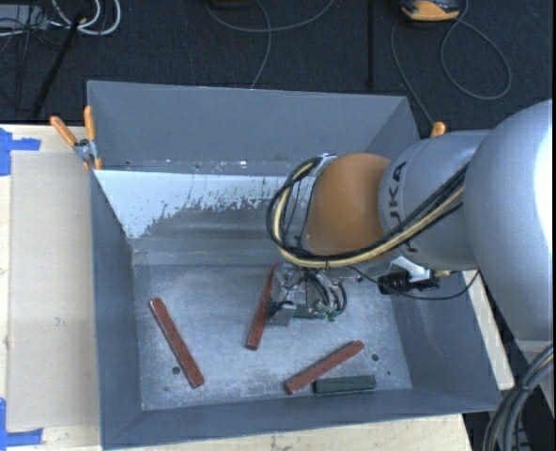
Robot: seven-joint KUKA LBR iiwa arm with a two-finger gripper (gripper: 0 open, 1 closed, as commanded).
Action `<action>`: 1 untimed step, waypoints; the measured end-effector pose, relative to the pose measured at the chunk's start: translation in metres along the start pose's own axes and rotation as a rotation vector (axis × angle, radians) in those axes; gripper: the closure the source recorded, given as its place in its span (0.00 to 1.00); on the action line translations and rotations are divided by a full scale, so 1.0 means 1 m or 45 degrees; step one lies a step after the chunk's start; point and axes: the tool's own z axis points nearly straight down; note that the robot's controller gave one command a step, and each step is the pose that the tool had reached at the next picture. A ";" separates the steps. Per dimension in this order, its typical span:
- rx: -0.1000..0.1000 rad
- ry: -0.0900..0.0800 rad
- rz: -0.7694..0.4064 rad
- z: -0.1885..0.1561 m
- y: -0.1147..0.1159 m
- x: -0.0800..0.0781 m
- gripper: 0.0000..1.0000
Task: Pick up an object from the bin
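Reddish-brown flat stick (257,322), slanted, beside tool (289,309)

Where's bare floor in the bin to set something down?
Bare floor between the left brown stick and the middle brown stick, and at left below the back wall. Crowded: under the gripper, and the front-right brown stick beside the dark green bar.

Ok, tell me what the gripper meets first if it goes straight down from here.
Probably the brown stick in the bin's middle, right beside the gripper; depth is unclear, so it might reach the bare bin floor next to it instead.
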 end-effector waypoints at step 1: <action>0.002 0.012 0.002 -0.033 0.000 -0.002 1.00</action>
